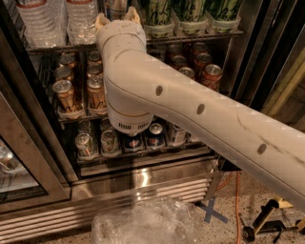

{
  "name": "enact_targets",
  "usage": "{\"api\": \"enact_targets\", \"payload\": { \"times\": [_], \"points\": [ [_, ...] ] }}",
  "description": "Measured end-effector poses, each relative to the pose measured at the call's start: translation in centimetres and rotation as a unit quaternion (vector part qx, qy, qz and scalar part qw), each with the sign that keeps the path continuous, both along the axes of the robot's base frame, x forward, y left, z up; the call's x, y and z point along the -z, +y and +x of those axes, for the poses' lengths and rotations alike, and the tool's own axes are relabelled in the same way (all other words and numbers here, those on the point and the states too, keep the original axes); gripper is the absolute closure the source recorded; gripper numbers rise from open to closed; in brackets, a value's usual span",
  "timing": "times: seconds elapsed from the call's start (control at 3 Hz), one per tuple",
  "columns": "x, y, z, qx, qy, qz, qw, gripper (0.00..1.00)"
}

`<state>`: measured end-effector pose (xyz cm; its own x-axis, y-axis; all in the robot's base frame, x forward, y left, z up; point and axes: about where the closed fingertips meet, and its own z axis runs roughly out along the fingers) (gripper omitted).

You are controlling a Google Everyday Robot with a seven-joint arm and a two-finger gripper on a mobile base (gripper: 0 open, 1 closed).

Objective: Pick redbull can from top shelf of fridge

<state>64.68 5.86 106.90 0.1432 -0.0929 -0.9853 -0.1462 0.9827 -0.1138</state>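
Observation:
The fridge [33, 157] stands open before me, its wire racks full of drinks. On the top shelf [200, 36] a slim silver can with a red mark, the redbull can [117, 6], stands between water bottles and green-and-white cans; only its lower part shows at the frame's top edge. My gripper [117, 16] is at the top shelf's front, open, with one tan fingertip [100, 20] on the can's left and the other on its right. My thick white arm hides the shelf's middle.
Clear water bottles [45, 21] stand on the top shelf's left, green-and-white cans [190, 12] on its right. Gold cans [64, 95] and red cans [209, 74] fill the middle rack, more cans the bottom rack. Crumpled clear plastic [143, 224] lies on the floor.

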Motion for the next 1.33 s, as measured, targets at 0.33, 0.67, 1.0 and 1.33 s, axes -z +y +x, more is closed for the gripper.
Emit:
{"api": "enact_targets", "payload": {
  "times": [0.33, 0.67, 1.0, 1.33],
  "points": [
    [1.1, -0.2, 1.3, -0.001, 0.015, 0.013, 0.9998, 0.47],
    [1.6, -0.4, 2.4, -0.002, 0.026, 0.024, 0.9994, 0.48],
    [1.5, -0.4, 2.5, -0.003, 0.025, 0.023, 0.9994, 0.47],
    [1.3, -0.4, 2.8, -0.003, 0.023, 0.023, 0.9995, 0.47]
  ]
}}
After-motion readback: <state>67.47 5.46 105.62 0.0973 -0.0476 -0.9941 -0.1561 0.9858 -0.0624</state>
